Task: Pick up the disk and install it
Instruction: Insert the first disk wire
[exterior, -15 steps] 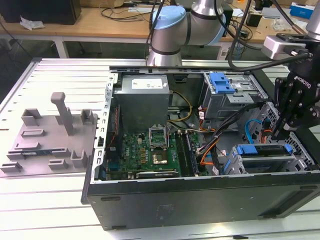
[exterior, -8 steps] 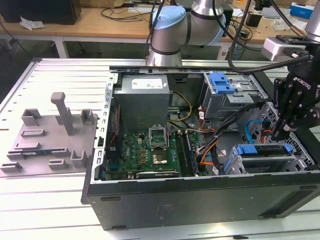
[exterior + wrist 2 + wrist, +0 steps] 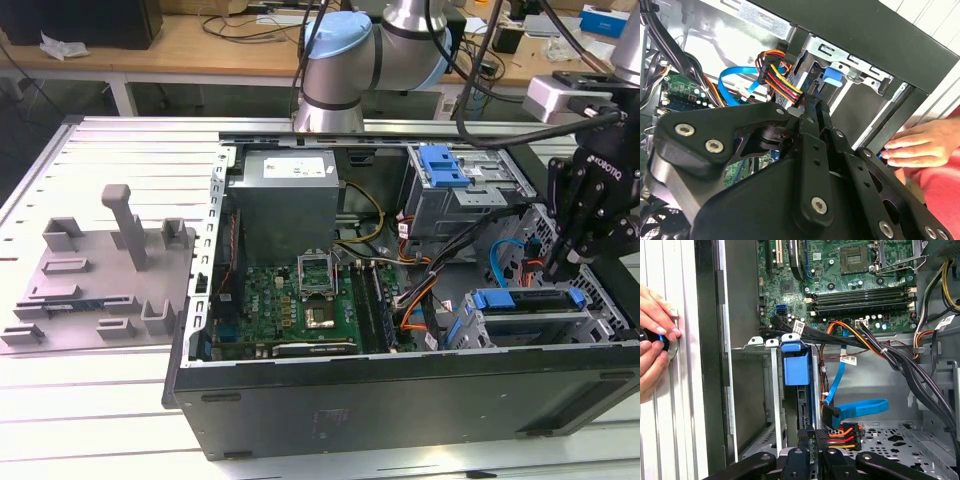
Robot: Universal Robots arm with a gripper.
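Note:
The disk [image 3: 528,302] sits in the lower silver drive bay at the exterior view's right, inside the open computer case [image 3: 400,400]. Blue caddy tabs show at both of its ends. In the first wrist view the disk [image 3: 795,367] stands edge-on in the bay under its blue tab; the same blue tab marks the disk [image 3: 832,75] in the second wrist view. My gripper [image 3: 553,265] hangs just over the disk's end. In both wrist views my gripper [image 3: 813,440] [image 3: 814,106] has its fingers pressed together, beside the plug with red, yellow and orange wires [image 3: 842,432].
A person's hand [image 3: 655,335] [image 3: 920,145] rests on a round knob outside the case wall. Inside are the motherboard [image 3: 300,300], power supply [image 3: 285,200], cable bundles [image 3: 430,280] and an upper drive cage with a blue latch [image 3: 442,165]. A grey fixture [image 3: 100,270] lies on the exterior view's left.

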